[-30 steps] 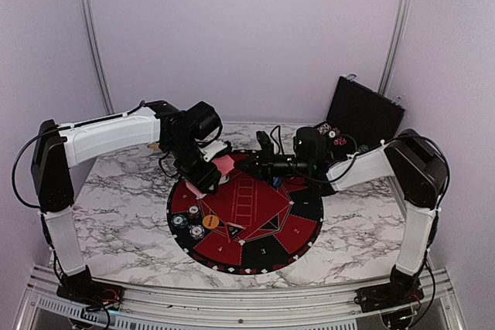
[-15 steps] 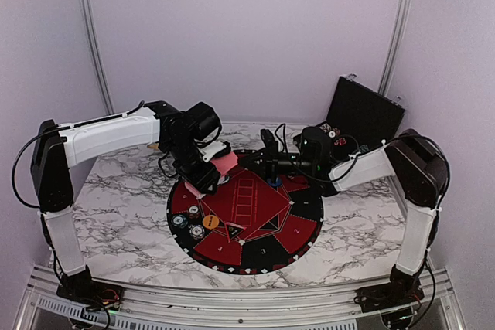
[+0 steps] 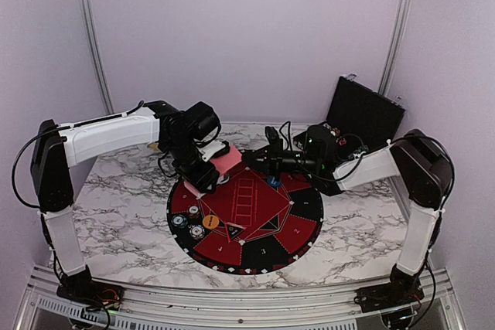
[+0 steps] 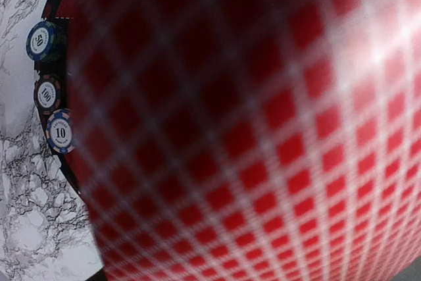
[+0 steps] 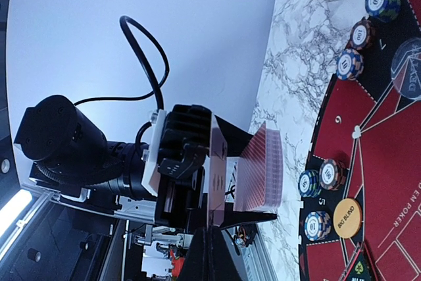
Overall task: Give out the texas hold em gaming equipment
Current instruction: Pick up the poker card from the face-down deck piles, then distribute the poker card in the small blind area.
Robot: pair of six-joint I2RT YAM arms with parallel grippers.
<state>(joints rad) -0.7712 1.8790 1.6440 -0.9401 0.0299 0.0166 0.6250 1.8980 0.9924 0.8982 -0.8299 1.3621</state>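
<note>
Several chip stacks already sit on the rim of the mat, in two groups of three. An orange disc lies beside the nearer group, a clear disc lies further in, and a blue disc lies toward the mat's far side. I judge the chips and discs largely handed out, and the cards are what is left, since I see no card lying on the mat.

The deck of cards is in my left hand. Its fingers stand about half apart and clamp the deck, holding it in the air over the mat's far left edge. My right hand is fully closed, with its tips right by the deck. It pinches a card.

My left wrist camera is filled by the blurred card back, leaving only three chip stacks and a strip of tabletop at the left. In the right wrist view my own fingers are a dark shape at the bottom edge, with their tips meeting the edge of a card drawn away from the deck. From above, both arms cover the far part of the mat. The case stands open, and its contents are too small to read.
</note>
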